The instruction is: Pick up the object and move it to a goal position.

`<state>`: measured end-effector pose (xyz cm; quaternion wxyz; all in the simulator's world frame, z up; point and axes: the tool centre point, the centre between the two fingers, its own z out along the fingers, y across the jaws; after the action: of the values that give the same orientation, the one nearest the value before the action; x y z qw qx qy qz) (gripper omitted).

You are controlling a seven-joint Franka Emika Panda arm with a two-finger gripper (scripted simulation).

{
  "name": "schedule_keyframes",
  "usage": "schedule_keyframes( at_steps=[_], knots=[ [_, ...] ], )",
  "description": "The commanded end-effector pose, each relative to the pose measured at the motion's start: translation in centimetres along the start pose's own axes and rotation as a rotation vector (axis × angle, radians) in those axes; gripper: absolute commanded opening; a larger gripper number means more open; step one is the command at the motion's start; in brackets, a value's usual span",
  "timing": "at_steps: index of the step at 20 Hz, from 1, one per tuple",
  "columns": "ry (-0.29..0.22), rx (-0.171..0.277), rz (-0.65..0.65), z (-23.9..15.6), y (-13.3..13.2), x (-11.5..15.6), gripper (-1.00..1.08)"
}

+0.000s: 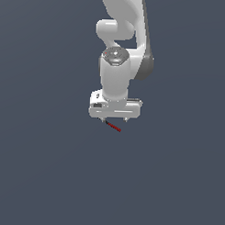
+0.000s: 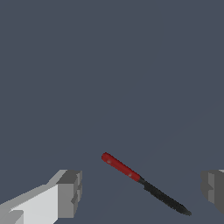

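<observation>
The object is a thin stick (image 1: 114, 127) with a red part and a black end. It lies on the flat grey surface, just under the white gripper (image 1: 115, 119). In the wrist view the stick (image 2: 127, 169) lies slantwise between the two grey fingertips, with its black part towards one finger (image 2: 213, 190) and its red tip nearer the other finger (image 2: 68, 192). The gripper (image 2: 141, 192) is open and wide apart. Neither finger touches the stick. The gripper holds nothing.
The white arm (image 1: 118, 64) rises above the gripper at the top of the exterior view. The plain grey surface (image 1: 48, 167) spreads all around with nothing else in view.
</observation>
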<state>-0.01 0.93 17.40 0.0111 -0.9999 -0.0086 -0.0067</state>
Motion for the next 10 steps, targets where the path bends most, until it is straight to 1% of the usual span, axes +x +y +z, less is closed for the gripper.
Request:
schedule_keyframes(
  at_steps=[1,4,10],
  knots=[
    [0.0,0.0,0.0,0.0,0.0,0.0,1.0],
    [-0.003,-0.002,0.0,0.0,0.4,-0.1,1.0],
    [-0.017,-0.011,0.005,-0.1,2.6,-0.6,1.0]
  ],
)
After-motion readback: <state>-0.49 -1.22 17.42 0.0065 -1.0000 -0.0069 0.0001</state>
